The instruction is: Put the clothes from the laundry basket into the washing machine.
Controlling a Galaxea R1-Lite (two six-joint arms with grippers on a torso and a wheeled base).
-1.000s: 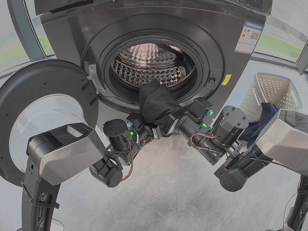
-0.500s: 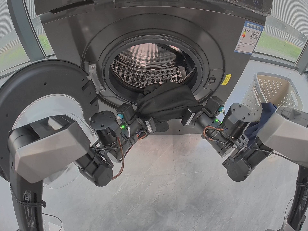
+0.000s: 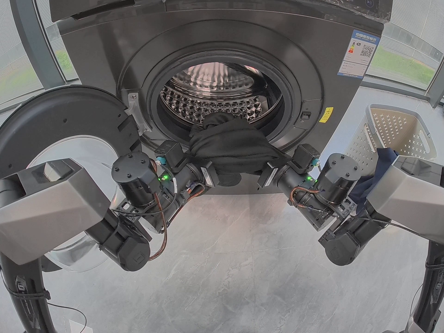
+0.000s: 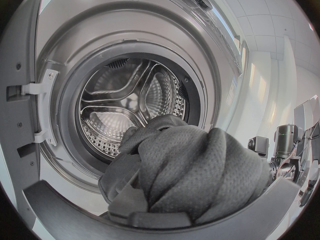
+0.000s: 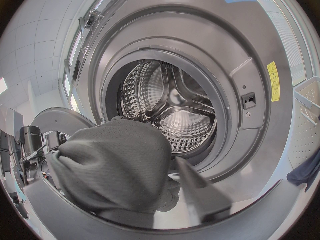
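Right now both arms meet at the centre of the head view, just under the mouth of the washing machine (image 3: 115, 47). The left gripper (image 3: 216, 175) is pinched onto one end of a black garment (image 3: 233, 146), its fingers almost wholly buried in the bunched cloth. The right gripper (image 3: 269, 171) is opening and letting go of the other end; in the right wrist view one finger (image 5: 200, 187) stands bare against the edge of the fabric and the other is covered. The garment hangs between the two as a thick wad. Its upper fold lies over the lower lip of the round opening and reaches into the drum (image 3: 208, 89), while a small tail droops below the left gripper.

The round door (image 3: 60, 116) is swung fully open at the left of the frame. At the right, a pale perforated laundry basket (image 3: 393, 126) stands beside the machine, with a navy garment (image 3: 379, 167) draped over its near rim. A white label (image 3: 358, 54) and a small yellow sticker (image 3: 326, 114) sit on the machine's front to the right of the opening. Below is a grey, marbled floor (image 3: 240, 264). Behind the machine, windows (image 3: 407, 61) show green outside in the upper right.
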